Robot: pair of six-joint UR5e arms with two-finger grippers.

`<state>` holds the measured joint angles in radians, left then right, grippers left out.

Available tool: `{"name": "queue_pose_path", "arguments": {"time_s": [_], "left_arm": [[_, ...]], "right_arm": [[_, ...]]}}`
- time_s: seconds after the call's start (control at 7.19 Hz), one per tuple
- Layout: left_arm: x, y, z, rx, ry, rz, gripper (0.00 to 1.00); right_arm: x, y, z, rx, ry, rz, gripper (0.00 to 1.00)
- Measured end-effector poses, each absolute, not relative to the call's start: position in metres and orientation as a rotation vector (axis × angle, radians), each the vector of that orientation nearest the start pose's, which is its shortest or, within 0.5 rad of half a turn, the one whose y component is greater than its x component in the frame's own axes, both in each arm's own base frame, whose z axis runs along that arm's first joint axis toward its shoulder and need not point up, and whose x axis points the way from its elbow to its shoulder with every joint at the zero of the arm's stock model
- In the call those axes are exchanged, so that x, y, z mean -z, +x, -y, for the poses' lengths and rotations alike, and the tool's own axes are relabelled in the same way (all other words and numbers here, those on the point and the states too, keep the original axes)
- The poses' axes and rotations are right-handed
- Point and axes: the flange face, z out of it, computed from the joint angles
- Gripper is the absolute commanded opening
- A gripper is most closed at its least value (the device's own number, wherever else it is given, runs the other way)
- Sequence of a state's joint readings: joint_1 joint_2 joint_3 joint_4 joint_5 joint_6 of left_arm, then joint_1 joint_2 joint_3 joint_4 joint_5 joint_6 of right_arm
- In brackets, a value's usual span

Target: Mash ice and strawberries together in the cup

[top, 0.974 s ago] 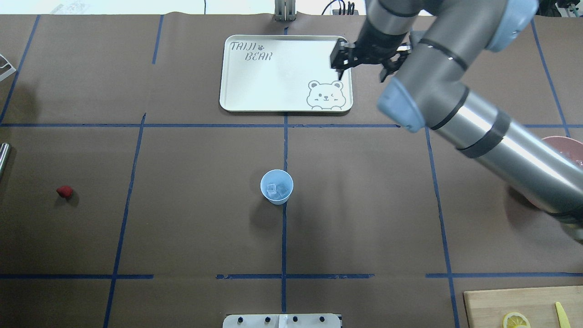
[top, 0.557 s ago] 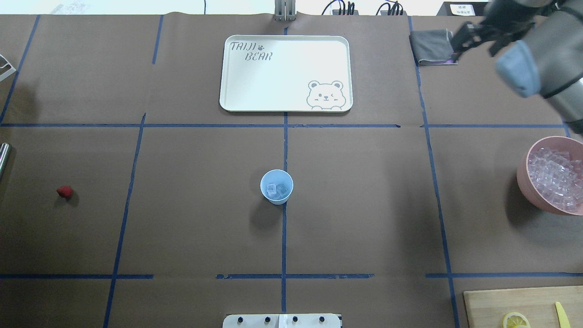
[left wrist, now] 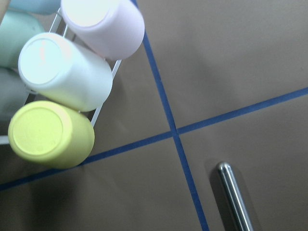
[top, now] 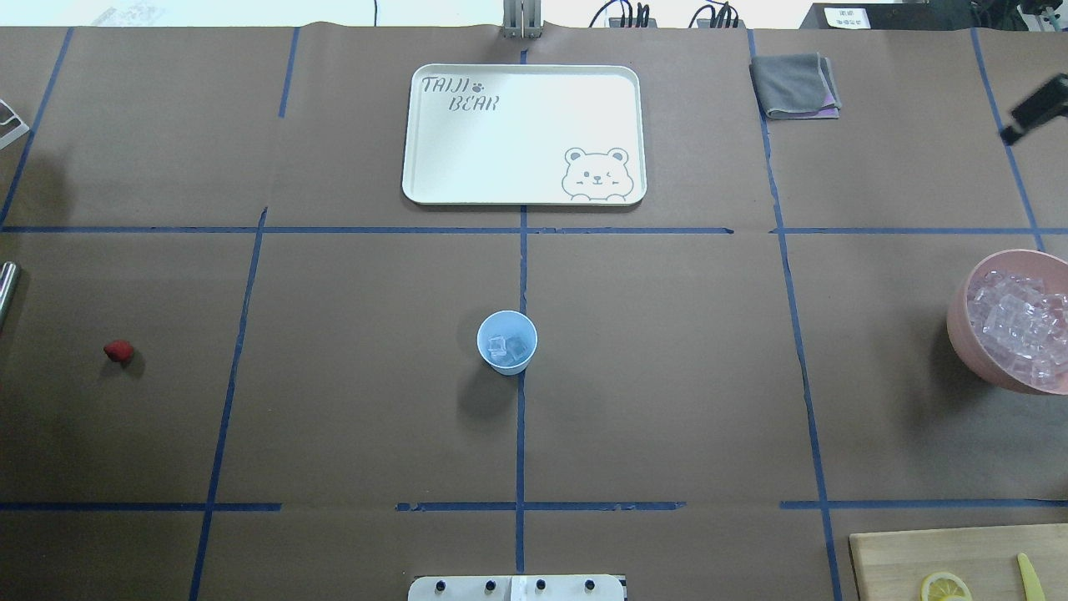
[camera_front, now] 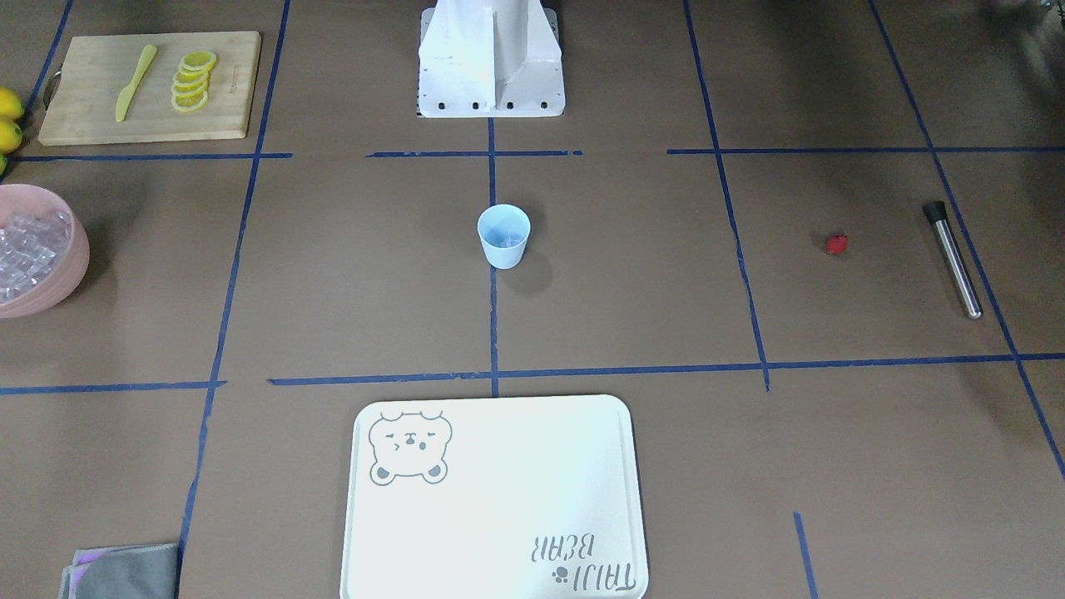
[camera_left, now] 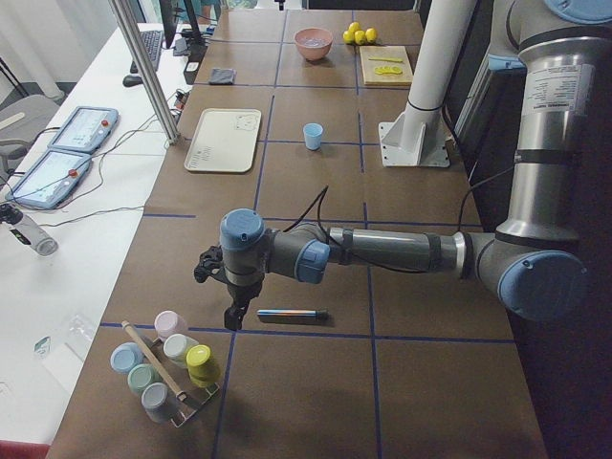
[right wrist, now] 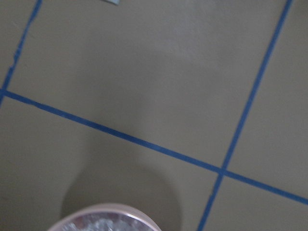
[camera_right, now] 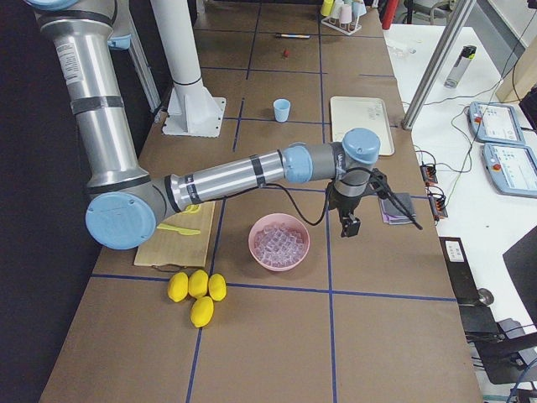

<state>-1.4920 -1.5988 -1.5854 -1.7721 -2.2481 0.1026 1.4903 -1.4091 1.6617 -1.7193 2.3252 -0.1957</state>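
The pale-blue cup (top: 506, 342) stands upright at the table's middle with a few clear ice pieces (top: 509, 347) inside. More ice (top: 1020, 325) fills the pink bowl (top: 959, 330) at the right edge. One small red strawberry (top: 118, 351) lies alone on the far left. My left gripper (camera_left: 232, 317) hangs low over the table beside a steel rod (camera_left: 292, 313), far from the cup; I cannot tell its state. My right gripper (camera_right: 346, 225) hovers between the bowl (camera_right: 279, 260) and a grey cloth; only a dark part shows overhead, so its state is unclear.
A white bear tray (top: 523, 194) lies behind the cup. The grey cloth (top: 794, 85) is at the back right. A wooden board (camera_front: 83, 116) holds lemon slices and a yellow knife. A rack of coloured cups (camera_left: 167, 368) stands by the left gripper. Lemons (camera_right: 197, 294) lie near the board.
The right arm has swung from over the tray's right end to the right, almost out of the overhead view, uncovering the cloth and the bowl. Cup and strawberry have not moved.
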Motion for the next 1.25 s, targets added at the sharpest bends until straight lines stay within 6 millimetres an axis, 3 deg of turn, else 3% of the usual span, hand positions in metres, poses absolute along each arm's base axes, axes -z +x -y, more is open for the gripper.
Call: {"name": "queue_pose_path", "arguments": {"time_s": [0.28,0.42,0.84,0.97,1.25], "left_arm": [[-0.608,-0.027,0.531,-0.24,0.254,-0.705,1.0],[-0.6,-0.023,0.532,-0.193,0.239,-0.752,1.0],[-0.564,-0.009,0.53,-0.081,0.216,-0.841,1.0],[-0.543,0.014,0.526,-0.107,0.221,-0.861,1.0],[-0.527,0.072,0.512,-0.111,0.155,-0.878,1.0]], "right_arm": [[-0.618,0.065,0.492,0.21,0.06,0.757,0.99],[-0.629,0.074,0.465,0.167,0.037,0.757,0.99],[-0.621,0.076,0.422,0.101,0.047,0.748,1.0],[-0.625,0.073,0.416,0.11,0.072,0.746,1.0],[-0.627,0.066,0.413,0.127,0.092,0.745,1.0]]}}
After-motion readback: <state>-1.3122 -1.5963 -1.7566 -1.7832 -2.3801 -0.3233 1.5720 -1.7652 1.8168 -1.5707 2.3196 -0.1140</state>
